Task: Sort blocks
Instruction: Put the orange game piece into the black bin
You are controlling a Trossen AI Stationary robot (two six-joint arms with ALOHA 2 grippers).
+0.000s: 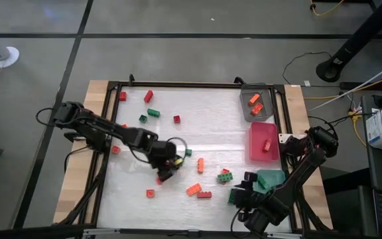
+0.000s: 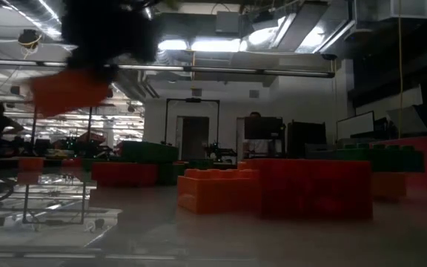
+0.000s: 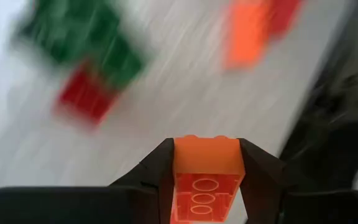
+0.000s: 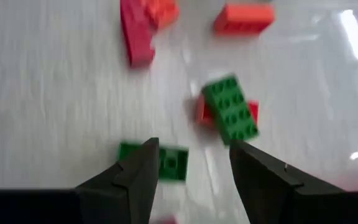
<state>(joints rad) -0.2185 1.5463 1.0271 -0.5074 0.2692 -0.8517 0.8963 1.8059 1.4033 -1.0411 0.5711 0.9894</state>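
From above, the left gripper point(image 1: 165, 174) is seen over the middle of the table point(image 1: 211, 126), clamped on an orange block point(image 1: 160, 177) among scattered blocks; the grey tray point(image 1: 246, 108), which already holds orange pieces, lies far across at the right edge, but the lifted block is about to be released well short of the tray. From table height, the orange block point(image 2: 71, 89) is seen blurred and raised off the surface. In the left wrist view, the orange block point(image 3: 206, 180) is gripped across its narrow sides, underside sockets facing the camera, long axis running forward between the fingers point(image 3: 157, 174). In the right wrist view, the right gripper point(image 4: 193, 171) hangs parted and empty above green blocks.
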